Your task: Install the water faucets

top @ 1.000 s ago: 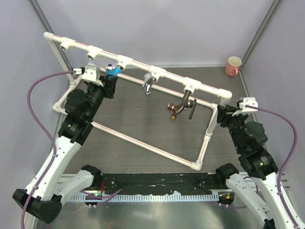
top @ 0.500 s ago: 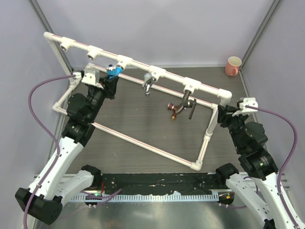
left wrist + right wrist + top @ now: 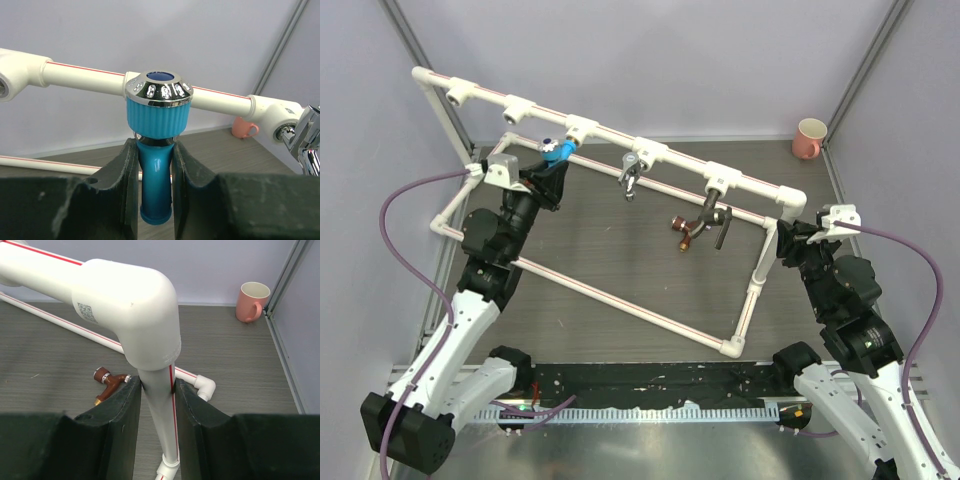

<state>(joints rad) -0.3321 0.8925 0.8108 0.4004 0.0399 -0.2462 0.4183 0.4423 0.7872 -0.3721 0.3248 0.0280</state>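
Blue faucet [image 3: 158, 117], clamped in left pincer [image 3: 154, 151]

In the right wrist view, the white pipe elbow [image 3: 132, 300] carries the only marking: a small black square scan code [image 3: 86, 312] on its left face, with a few lines of tiny black print just beside and below it. The print is too small to read. No other lettering is legible.
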